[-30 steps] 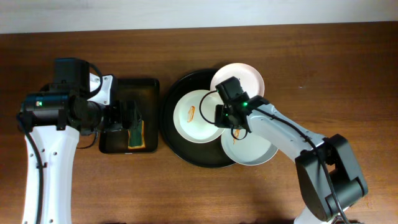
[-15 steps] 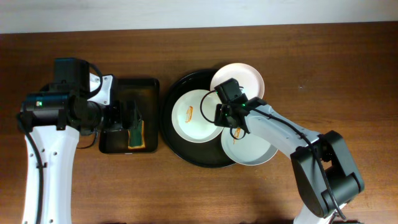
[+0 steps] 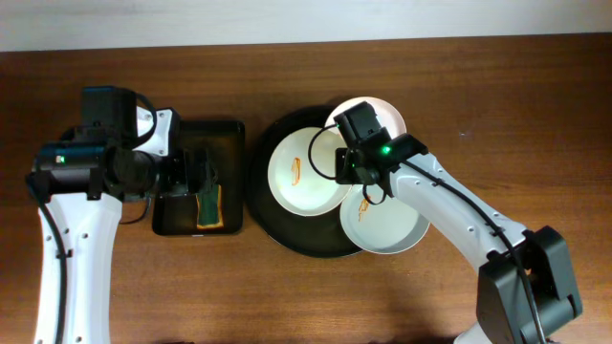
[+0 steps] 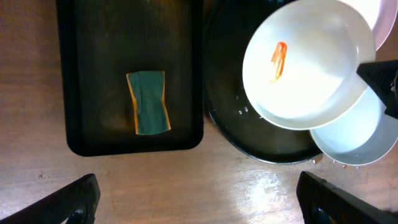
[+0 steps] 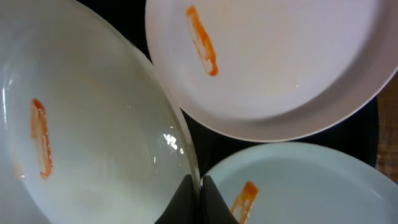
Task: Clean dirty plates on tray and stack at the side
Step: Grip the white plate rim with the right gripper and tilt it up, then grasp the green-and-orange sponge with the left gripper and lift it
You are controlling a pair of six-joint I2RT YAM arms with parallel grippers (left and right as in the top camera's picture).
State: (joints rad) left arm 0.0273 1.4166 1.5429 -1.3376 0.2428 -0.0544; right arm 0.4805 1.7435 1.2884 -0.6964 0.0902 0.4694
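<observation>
The right gripper point(image 5: 199, 188), jaws clamped on the rim of a round white orange-smeared plate point(image 3: 308, 182), is now lifting it off the glossy round black tray point(image 3: 285, 231) below the jaws, freeing it for cleaning.

Light was bright and even in all 3 views, shadows soft. Just above the right gripper point(image 5: 199, 196), a small white glint sat on the pinched plate point(image 5: 93, 124). The left gripper point(image 4: 198, 196) showed its fingers point(image 4: 65, 202) dark and blurred; ahead of them the tray point(image 4: 227, 87) carried faint wet glare.
</observation>
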